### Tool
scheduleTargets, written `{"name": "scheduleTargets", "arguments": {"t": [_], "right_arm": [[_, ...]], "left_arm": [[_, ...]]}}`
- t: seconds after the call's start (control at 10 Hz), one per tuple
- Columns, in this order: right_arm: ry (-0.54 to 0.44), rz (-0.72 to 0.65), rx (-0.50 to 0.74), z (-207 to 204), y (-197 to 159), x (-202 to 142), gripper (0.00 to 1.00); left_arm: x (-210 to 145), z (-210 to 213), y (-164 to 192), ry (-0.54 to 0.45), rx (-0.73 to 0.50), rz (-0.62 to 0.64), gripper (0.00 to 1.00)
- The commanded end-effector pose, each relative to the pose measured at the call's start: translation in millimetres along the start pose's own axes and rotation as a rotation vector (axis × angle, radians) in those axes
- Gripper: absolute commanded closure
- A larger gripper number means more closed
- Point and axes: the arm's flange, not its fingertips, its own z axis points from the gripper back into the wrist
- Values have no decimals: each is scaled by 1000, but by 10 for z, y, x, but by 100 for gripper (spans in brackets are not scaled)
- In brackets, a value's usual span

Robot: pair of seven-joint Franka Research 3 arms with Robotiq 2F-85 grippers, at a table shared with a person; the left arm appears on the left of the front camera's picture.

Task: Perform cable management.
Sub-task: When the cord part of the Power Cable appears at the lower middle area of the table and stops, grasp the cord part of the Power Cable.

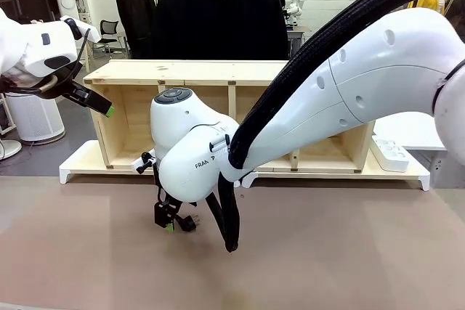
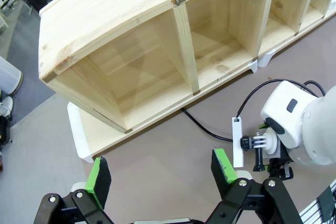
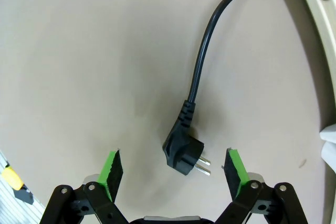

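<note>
1. the bench (image 1: 327,252) is a broad brown surface. along its far edge, toward 12 o'clock in the front view, lies a long wooden shelf (image 1: 189,72) with open compartments, and a person (image 1: 221,19) stands behind it.
2. the right arm (image 1: 378,78) comes in from 3 o'clock and bends down over the middle of the bench. its right tool (image 3: 173,168) hangs low over the surface, at about 7 o'clock from the centre of the front view.
3. the left tool (image 2: 160,174) is held up at about 9 o'clock in the front view, well apart from the work. its green pads are spread and hold nothing.
4. a white power strip (image 1: 390,154) lies at the shelf's 3 o'clock end.
5. the cable (image 3: 202,61) is a thin black cord lying loose on the bench in front of the shelf. in the right wrist view it curves down from 1 o'clock toward 6 o'clock.
6. its plug (image 3: 181,153) lies flat on the bench between the right tool's pads, nearer the 4 o'clock pad, with the two pins pointing that way. the pads are spread wide and touch nothing.
7. handling, as a judgement: the cord looks light, limp and smooth, so it would trail and could slide through a pinch. the moulded plug body is the stiff part and the surest hold. take it across its flat sides, clear of the pins, or just behind it on the ribbed strain relief.
</note>
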Motion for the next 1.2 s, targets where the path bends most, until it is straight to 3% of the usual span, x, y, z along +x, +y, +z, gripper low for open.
{"name": "scheduleTargets", "arguments": {"t": [0.0, 1.1], "right_arm": [[9, 18, 18, -34, 20, 81, 0], [91, 4, 140, -272, -198, 281, 0]], "left_arm": [[1, -7, 4, -1, 3, -5, 0], [1, -7, 4, -1, 3, -5, 0]]}}
